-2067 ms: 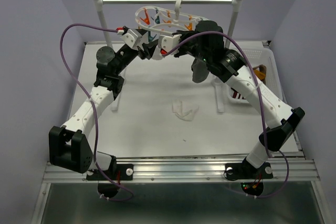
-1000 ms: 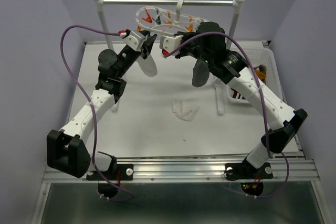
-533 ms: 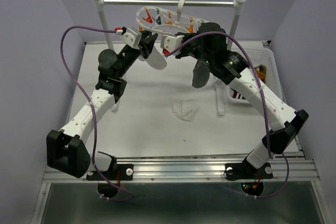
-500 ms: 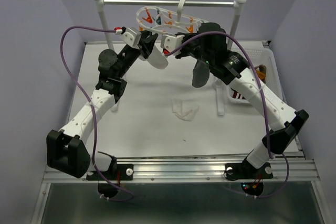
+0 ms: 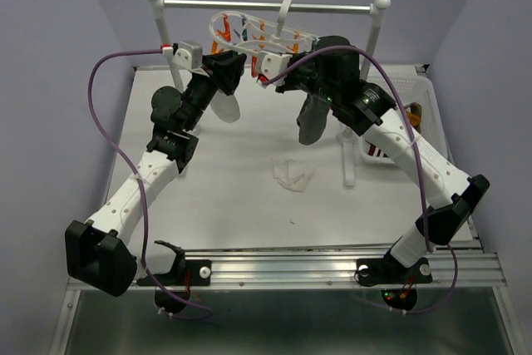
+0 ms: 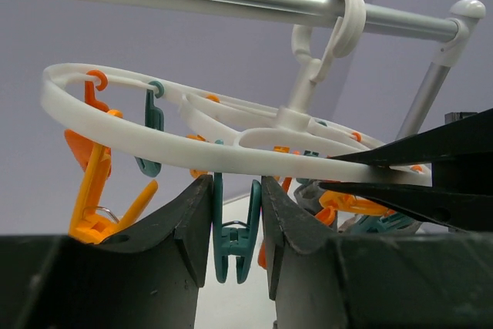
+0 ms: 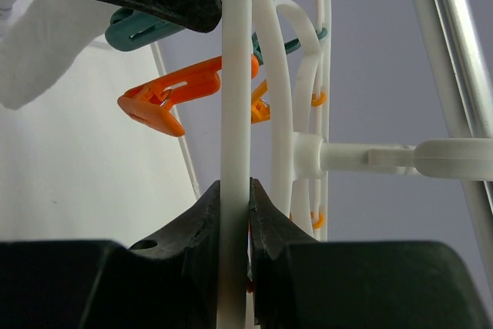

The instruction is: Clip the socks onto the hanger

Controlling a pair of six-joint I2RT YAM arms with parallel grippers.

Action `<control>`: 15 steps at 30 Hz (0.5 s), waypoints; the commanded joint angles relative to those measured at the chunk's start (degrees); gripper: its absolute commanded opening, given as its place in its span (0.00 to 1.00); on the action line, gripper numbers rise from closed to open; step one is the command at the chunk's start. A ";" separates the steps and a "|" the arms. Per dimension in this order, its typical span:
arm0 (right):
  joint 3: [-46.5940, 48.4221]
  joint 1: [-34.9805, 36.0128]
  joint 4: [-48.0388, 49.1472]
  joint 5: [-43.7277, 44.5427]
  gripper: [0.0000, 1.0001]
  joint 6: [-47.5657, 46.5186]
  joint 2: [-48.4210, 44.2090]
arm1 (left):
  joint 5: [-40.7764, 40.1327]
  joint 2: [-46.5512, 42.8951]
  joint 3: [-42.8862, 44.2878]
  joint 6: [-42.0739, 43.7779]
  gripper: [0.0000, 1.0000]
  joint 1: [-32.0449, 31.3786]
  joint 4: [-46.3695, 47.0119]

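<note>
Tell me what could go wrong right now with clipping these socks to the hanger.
The left gripper pinches the teal clip with only its tips, so the clip may slip free and snap shut. The white sock dangles below that gripper; how it is secured is hidden, so it could drop. The right gripper clamps the hanger only by its thin outer ring, so it might tilt or swing on its hook.

The left arm (image 5: 158,168) and right arm (image 5: 416,155) reach up and forward, elbows bent, grippers close together. The right gripper (image 7: 233,190) clamps the hanger (image 7: 235,75); the left gripper (image 6: 233,186) has fingers (image 6: 185,221) narrowly apart, grip unclear.
</note>
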 commanded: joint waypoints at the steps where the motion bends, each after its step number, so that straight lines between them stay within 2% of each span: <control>1: -0.57 0.10 1.12 0.68 0.08 4.27 -1.52 | 0.15 -0.63 1.05 -2.94 0.00 -1.47 -3.93; 6: -2.59 0.10 1.91 0.68 0.09 4.10 -2.75 | -0.90 0.34 1.06 2.58 0.00 -2.96 -6.14; 9: -3.73 0.10 2.35 0.59 0.09 3.92 -3.45 | -5.38 1.22 1.94 10.40 0.00 -4.54 -9.30; 11: -4.17 0.10 2.44 0.33 0.09 3.75 -3.72 | -6.09 1.31 1.94 18.22 0.08 -5.51 -9.31; 13: -4.26 0.10 2.53 0.33 0.09 3.74 -4.07 | -8.62 1.40 2.11 22.53 0.23 -6.91 -9.22; 15: -4.61 0.10 2.70 0.15 0.09 3.74 -4.25 | -10.39 1.83 2.64 26.23 0.34 -7.36 -9.22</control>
